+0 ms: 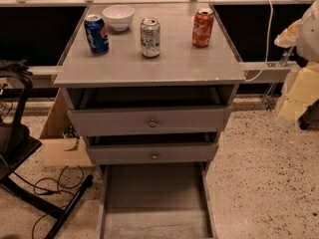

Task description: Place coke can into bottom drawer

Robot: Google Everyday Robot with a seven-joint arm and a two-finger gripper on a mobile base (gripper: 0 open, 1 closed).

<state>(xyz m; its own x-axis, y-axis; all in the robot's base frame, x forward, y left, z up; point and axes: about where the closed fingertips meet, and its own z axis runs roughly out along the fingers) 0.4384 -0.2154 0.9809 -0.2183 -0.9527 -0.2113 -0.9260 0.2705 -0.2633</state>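
A grey cabinet (149, 69) stands on a speckled floor (259, 173) with its bottom drawer (154, 189) pulled out, the gripper (298, 93) hangs at the right edge, open, and the coke can (203, 28) stands upright on the cabinet top.

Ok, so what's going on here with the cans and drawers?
Nothing is being handled yet. The coke can stands upright at the back right of the cabinet top, with a silver-green can, a Pepsi can and a white bowl. The bottom drawer is pulled out, nothing in it. The robot's arm shows at the right edge; its gripper, seemingly the pale fingers there, is well clear of the can.
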